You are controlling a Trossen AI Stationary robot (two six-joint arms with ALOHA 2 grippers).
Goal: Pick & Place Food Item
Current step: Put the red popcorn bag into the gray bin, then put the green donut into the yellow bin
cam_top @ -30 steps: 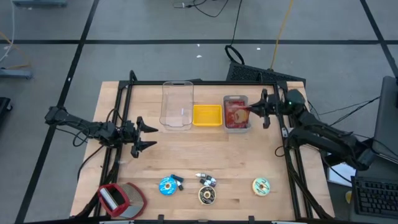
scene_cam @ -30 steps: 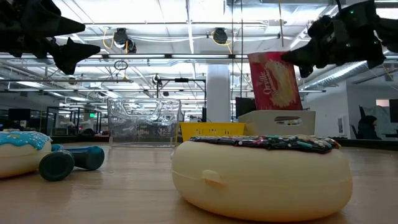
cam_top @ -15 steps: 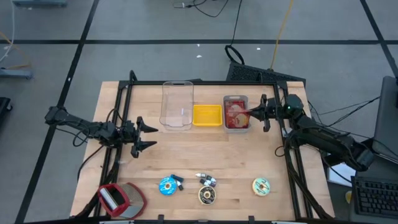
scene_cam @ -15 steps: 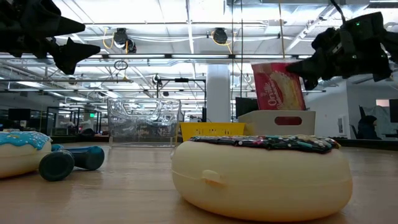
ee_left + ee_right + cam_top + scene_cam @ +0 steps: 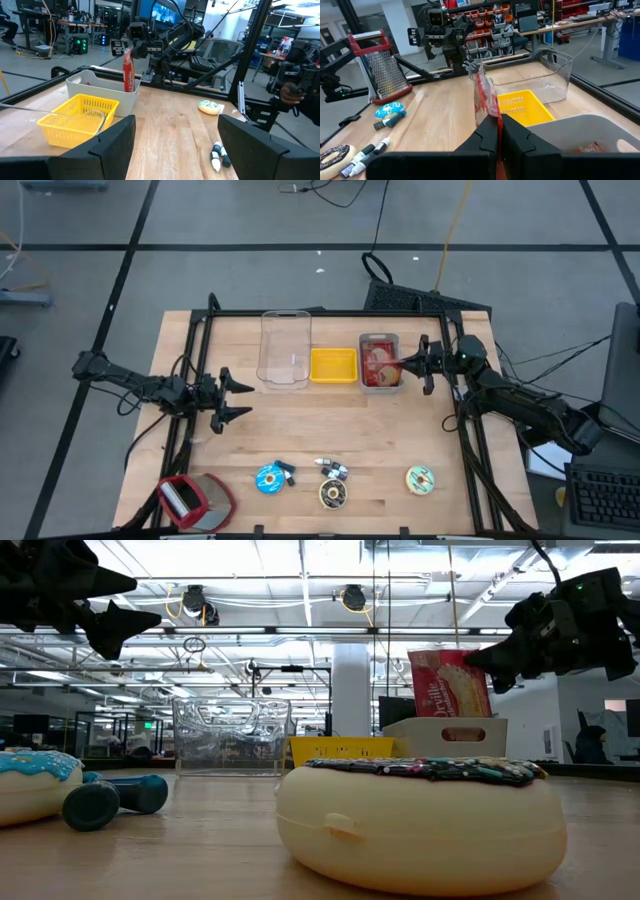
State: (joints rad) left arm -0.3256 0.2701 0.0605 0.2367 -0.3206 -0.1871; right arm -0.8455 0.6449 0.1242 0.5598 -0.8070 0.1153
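A red food packet stands upright, edge-on in the right wrist view, with its lower end down inside the grey bin at the table's far right. My right gripper is shut on it, reaching level from the table's right side. Beside the bin are a yellow basket and a clear tub. My left gripper hangs open and level over the table's left side, holding nothing, far from the packet. My right gripper pinches the packet's upper edge on the side toward the table's right between its two fingers. The fingers come in level from the table's right side. The packet hangs upright, its lower end hidden behind the bin's wall; whether it rests on the bin's floor cannot be told.
Along the near edge lie a blue-iced donut, a dark sprinkled donut, a pale donut, markers and a red-framed grater. A black frame rims the table. Bare wood lies mid-table.
My right gripper has gone down, still shut on the packet. The packet has sunk with it, staying upright, so its lower end now sits deeper in the grey bin.
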